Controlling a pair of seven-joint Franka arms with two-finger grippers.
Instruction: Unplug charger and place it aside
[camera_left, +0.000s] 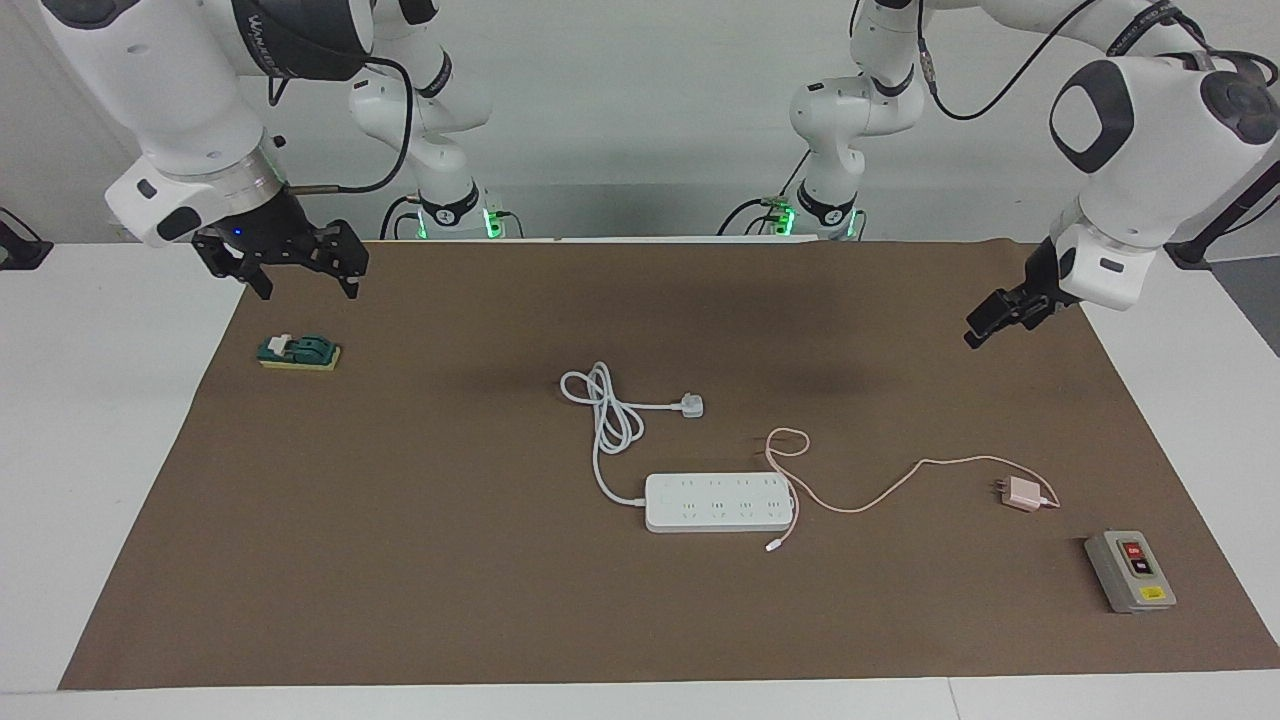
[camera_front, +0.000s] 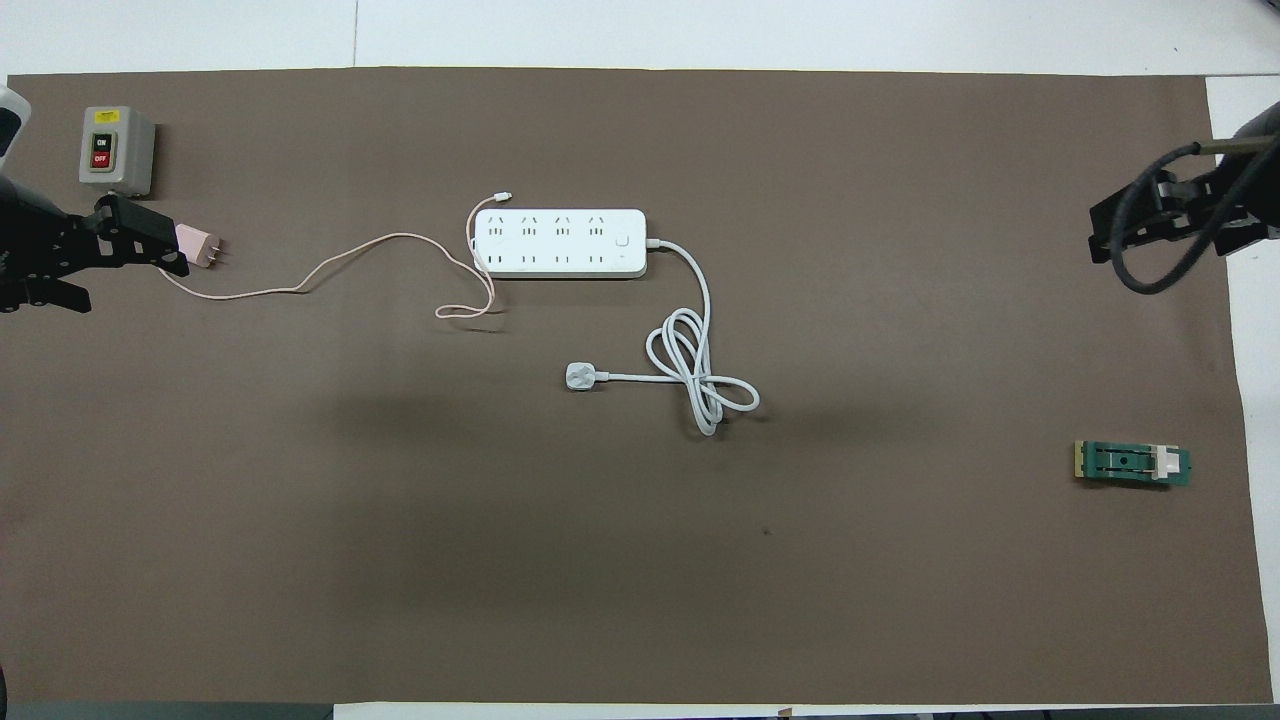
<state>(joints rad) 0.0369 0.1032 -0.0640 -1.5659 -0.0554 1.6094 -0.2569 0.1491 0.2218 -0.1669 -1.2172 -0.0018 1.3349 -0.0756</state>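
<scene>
The pale-pink charger (camera_left: 1022, 492) lies on the brown mat, out of the power strip (camera_left: 718, 502), toward the left arm's end of the table. It also shows in the overhead view (camera_front: 195, 246). Its thin pink cable (camera_left: 900, 480) runs from it to the strip (camera_front: 560, 243) and loops over the strip's end. My left gripper (camera_left: 978, 330) hangs in the air, apart from the charger; from overhead (camera_front: 150, 245) it sits just beside the charger. My right gripper (camera_left: 290, 275) is open and empty, raised over the mat's corner at the right arm's end.
A white three-pin plug (camera_left: 692, 405) with its coiled cord lies nearer to the robots than the strip. A grey on/off switch box (camera_left: 1130, 570) stands farther out than the charger. A small green part (camera_left: 300, 352) lies toward the right arm's end of the table.
</scene>
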